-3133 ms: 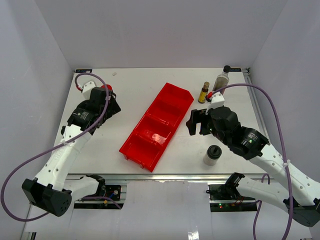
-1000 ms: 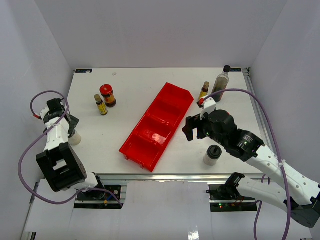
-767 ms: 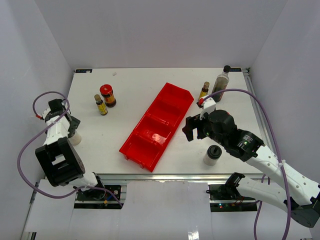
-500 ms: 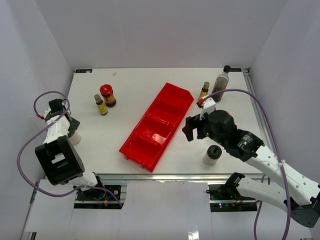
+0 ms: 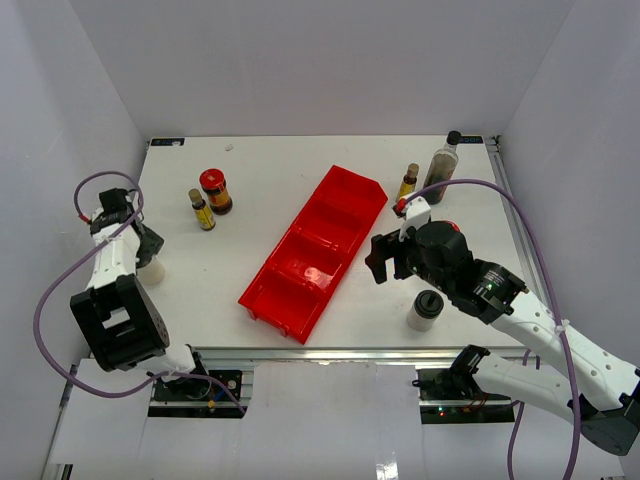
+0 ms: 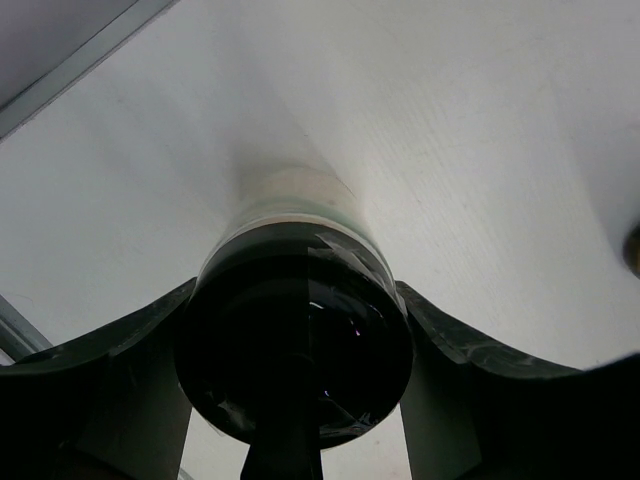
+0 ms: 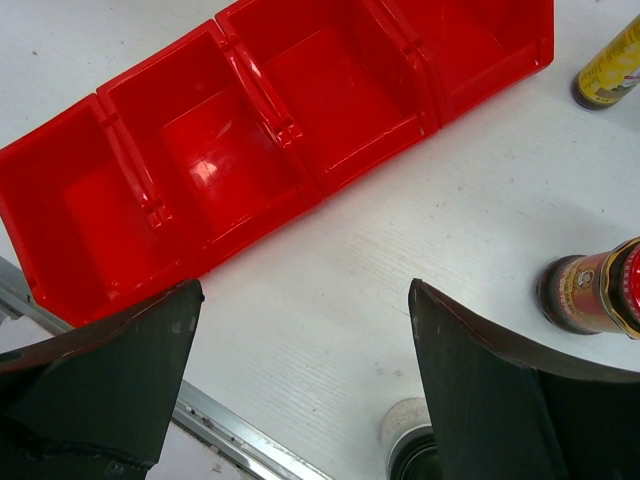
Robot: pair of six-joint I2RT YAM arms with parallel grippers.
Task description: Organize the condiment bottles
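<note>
Black-lidded jar (image 6: pixel 300 345) is being lifted well left of the red bin (image 5: pixel 300 272); left gripper (image 6: pixel 298 300) is clamping its lid from both sides. Right gripper (image 7: pixel 305 300) is hovering just right of the bin, jaws wide, holding nothing. Other bottles (image 5: pixel 443 158) are standing either side of bin.

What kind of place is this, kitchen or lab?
Likely a robot test cell, not a kitchen: a white table boxed in by plain walls, two robot arms bolted at its near edge, and a red bin with a few bottles set out.
</note>
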